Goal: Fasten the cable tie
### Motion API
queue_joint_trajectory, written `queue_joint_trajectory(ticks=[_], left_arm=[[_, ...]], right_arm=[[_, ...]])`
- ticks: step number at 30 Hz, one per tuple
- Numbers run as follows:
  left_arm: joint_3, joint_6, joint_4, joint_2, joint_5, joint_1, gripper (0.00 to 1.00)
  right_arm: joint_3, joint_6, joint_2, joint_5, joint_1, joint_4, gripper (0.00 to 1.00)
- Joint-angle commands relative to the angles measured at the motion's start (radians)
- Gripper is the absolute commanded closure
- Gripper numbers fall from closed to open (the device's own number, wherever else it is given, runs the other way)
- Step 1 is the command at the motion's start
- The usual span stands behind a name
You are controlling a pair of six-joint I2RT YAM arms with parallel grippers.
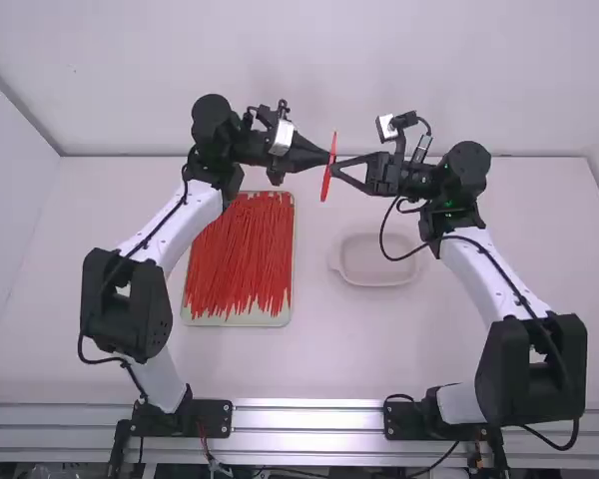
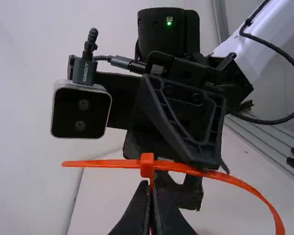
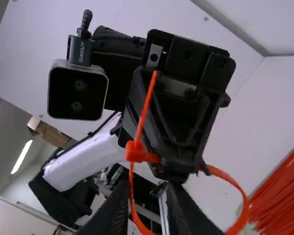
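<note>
A red cable tie hangs in the air above the middle of the table, between both grippers. My left gripper comes in from the left and is shut on the strap just below the tie's square head. One strap runs sideways through the head and curves off into a loop. My right gripper faces it from the right, open. The strap passes between its two spread fingers without being pinched.
A tray piled with dozens of spare red cable ties lies on the table under the left arm. A shallow white dish sits below the right arm. The table's front and right side are bare.
</note>
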Motion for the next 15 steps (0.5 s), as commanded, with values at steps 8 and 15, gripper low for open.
queue_joint_trajectory(ticks=[8, 15], left_arm=[[-0.010, -0.150, 0.076, -0.004, 0.098, -0.035, 0.98], [-0.016, -0.149, 0.077, -0.004, 0.095, -0.048, 0.98]], right_arm=[[0.021, 0.071, -0.006, 0.008, -0.050, 0.072, 0.58], [0.021, 0.123, -0.006, 0.023, -0.047, 0.141, 0.53]])
